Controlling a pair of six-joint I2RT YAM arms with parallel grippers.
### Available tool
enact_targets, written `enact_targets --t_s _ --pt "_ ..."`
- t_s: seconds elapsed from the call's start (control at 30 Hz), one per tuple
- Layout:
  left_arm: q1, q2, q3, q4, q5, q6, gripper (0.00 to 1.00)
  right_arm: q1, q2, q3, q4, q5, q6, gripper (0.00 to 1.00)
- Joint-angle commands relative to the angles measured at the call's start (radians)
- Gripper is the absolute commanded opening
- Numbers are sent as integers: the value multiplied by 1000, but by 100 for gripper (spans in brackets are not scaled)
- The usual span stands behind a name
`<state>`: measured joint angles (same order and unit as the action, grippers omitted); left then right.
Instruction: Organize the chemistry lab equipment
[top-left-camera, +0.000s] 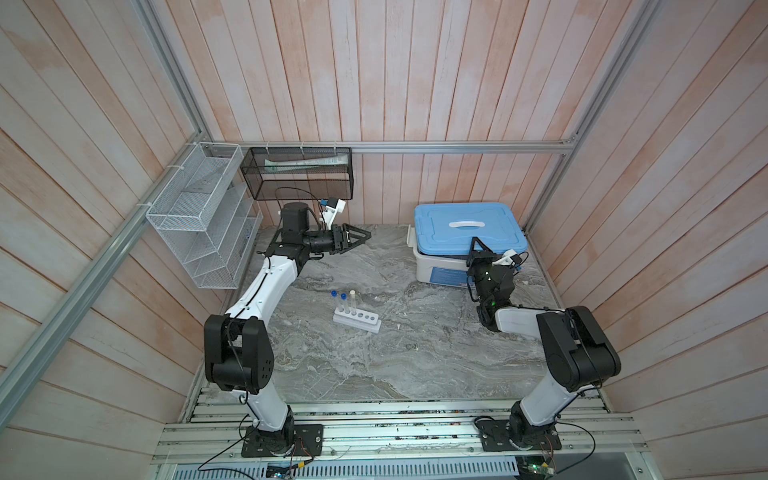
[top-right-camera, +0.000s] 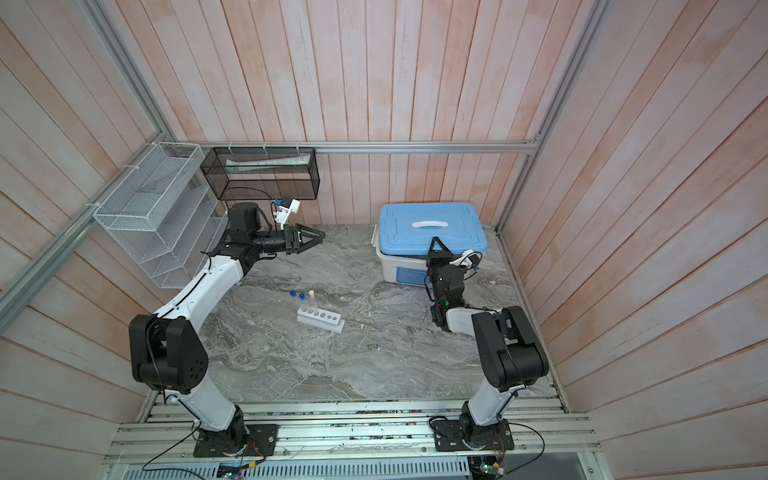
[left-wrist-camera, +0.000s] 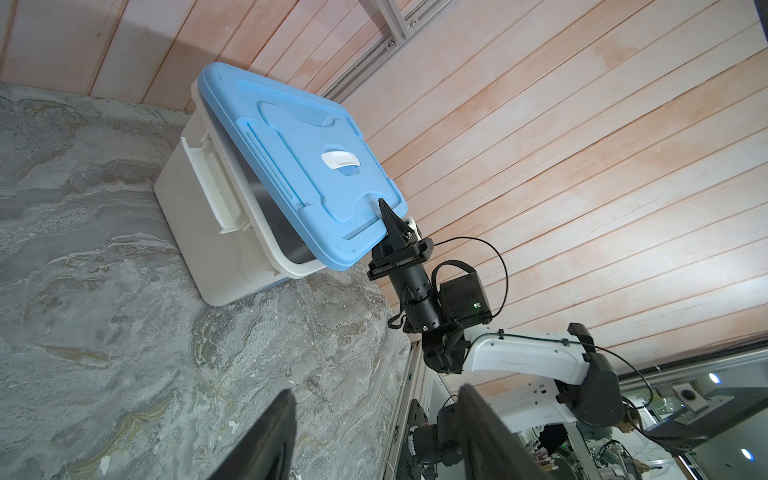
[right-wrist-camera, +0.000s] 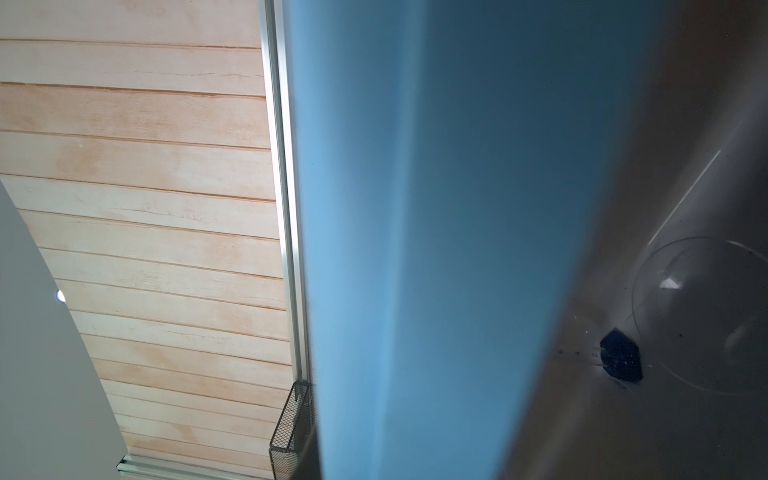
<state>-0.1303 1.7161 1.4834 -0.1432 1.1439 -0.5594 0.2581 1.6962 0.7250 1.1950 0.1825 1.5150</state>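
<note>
The white six-hole rack (top-left-camera: 360, 323) (top-right-camera: 324, 321) stands mid-table with three test tubes upright at its left end: two blue-capped (top-left-camera: 333, 294) (top-left-camera: 343, 297) and one white-capped (top-left-camera: 352, 293). My right gripper (top-left-camera: 476, 243) (left-wrist-camera: 385, 210) is shut on the front edge of the blue lid (top-left-camera: 465, 228) (left-wrist-camera: 299, 158), which is tilted up off the white bin (top-left-camera: 440, 272). Through that gap the right wrist view shows the blue hexagonal-based piece (right-wrist-camera: 621, 360) and a round dish (right-wrist-camera: 706, 316) lying inside the bin. My left gripper (top-left-camera: 365, 237) (left-wrist-camera: 376, 395) hangs open and empty above the back left of the table.
A white wire basket (top-left-camera: 199, 212) hangs on the left wall and a black mesh basket (top-left-camera: 297, 172) on the back wall, just above the left arm. The bin stands in the back right corner. The marble tabletop (top-left-camera: 374, 365) runs to a metal rail at the front.
</note>
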Motion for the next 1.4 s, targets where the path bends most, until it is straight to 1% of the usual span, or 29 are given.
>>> enact_targets --t_s 0.0,0.37,0.63,0.83,0.93,1.03,1.37 --pt "9 -11 26 -11 -1 27 63 12 1 37 21 21 -4 0" --pt "11 -6 21 -8 6 30 63 30 -14 30 -60 76 -5 0" --pt "11 -9 15 -4 7 30 63 45 -49 19 -114 103 -22 7" --pt "10 -18 6 1 7 29 63 53 -66 4 -128 109 -29 17" --pt "11 -23 2 1 7 30 63 61 -80 -1 -149 125 -37 25" --pt "11 -27 -2 3 7 29 63 68 -83 -1 -157 128 -39 30" --pt "12 -33 -15 -4 2 36 63 78 -104 -27 -167 131 -30 41"
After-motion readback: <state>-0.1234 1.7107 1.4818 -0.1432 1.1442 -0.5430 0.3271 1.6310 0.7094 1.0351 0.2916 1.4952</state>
